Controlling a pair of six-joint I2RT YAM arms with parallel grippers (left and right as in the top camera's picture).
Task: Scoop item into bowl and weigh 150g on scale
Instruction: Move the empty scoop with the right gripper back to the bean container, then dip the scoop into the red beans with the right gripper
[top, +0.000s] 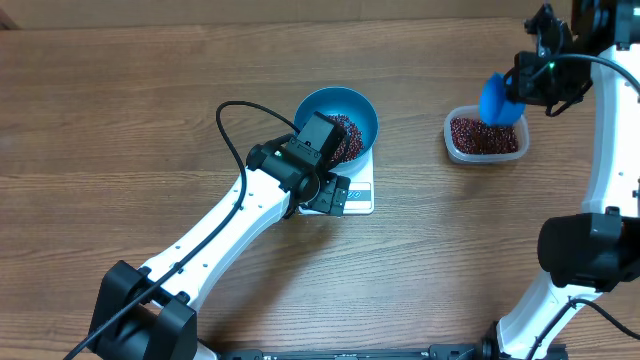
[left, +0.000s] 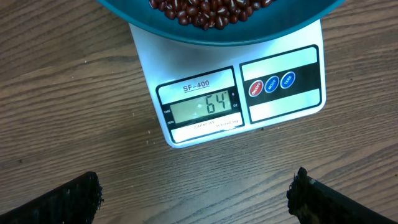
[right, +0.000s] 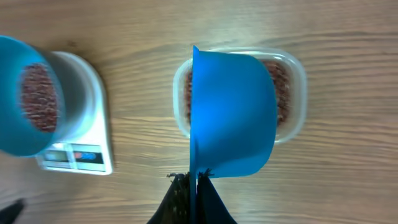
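I see the beans (left: 208, 12) heaped in the blue bowl (top: 360, 110), which sits on the scale (left: 186, 68); its display (left: 202, 106) reads 64. More beans lie in the clear tub (right: 297, 74), well to the right of the scale. My left gripper (left: 196, 198) hovers just before the scale's front edge, fingers wide apart and empty. My right gripper (right: 196, 196) is clamped on the handle of the blue scoop (right: 233, 112), held above the tub.
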